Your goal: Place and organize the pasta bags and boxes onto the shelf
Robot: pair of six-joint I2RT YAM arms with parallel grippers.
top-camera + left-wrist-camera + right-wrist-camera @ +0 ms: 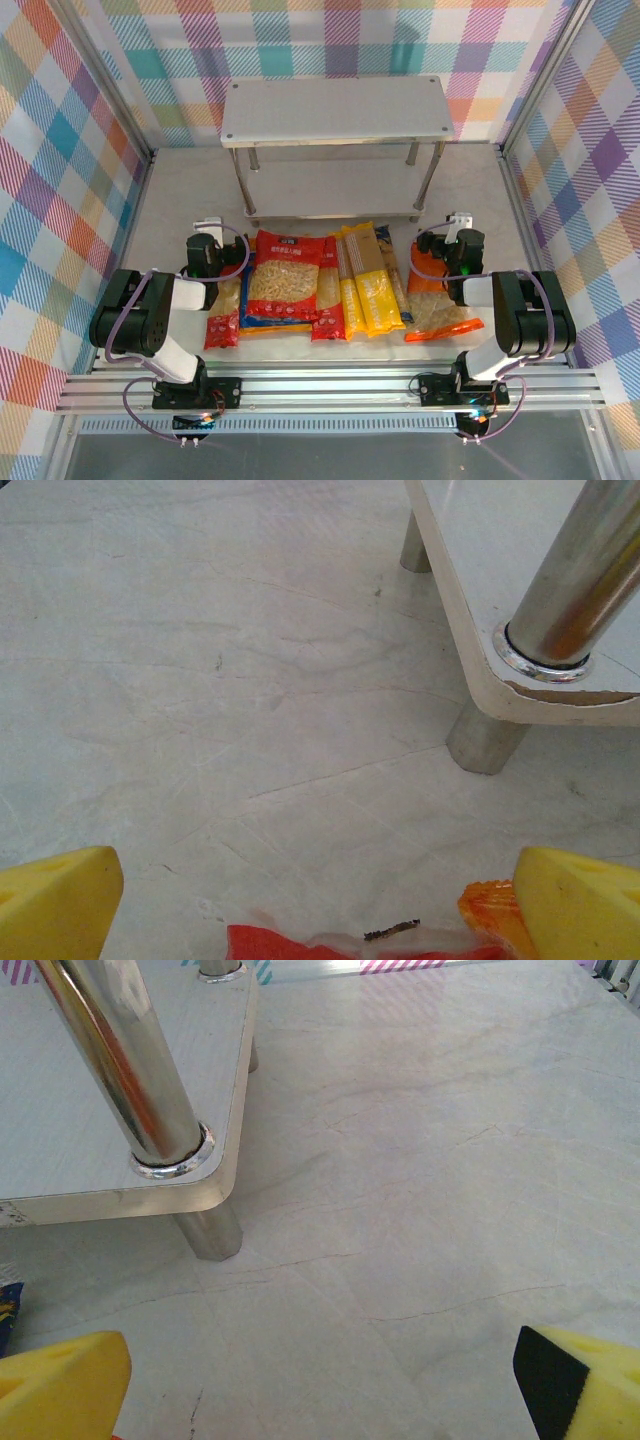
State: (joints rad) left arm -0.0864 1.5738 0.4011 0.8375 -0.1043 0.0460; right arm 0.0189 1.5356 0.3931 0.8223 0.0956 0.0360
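The shelf (335,112), two pale grey boards on metal legs, stands at the back with both tiers bare. In front of it the packs lie flat in a row: a red bag (222,318), a blue-and-red bag (282,285), a red box (330,292), yellow boxes (366,285) and an orange bag (437,305). My left gripper (206,236) hovers open at the row's left end; its yellow fingertips (55,905) frame bare table and the red bag's edge (300,946). My right gripper (460,228) stands open over the orange bag, near the shelf's corner (120,1150).
Checked cloth walls close in the back and both sides. The shelf's front legs (485,742) (208,1228) stand close ahead of each gripper. A dark blue pack end (386,234) peeks out behind the yellow boxes. Bare table lies beside the shelf on both sides.
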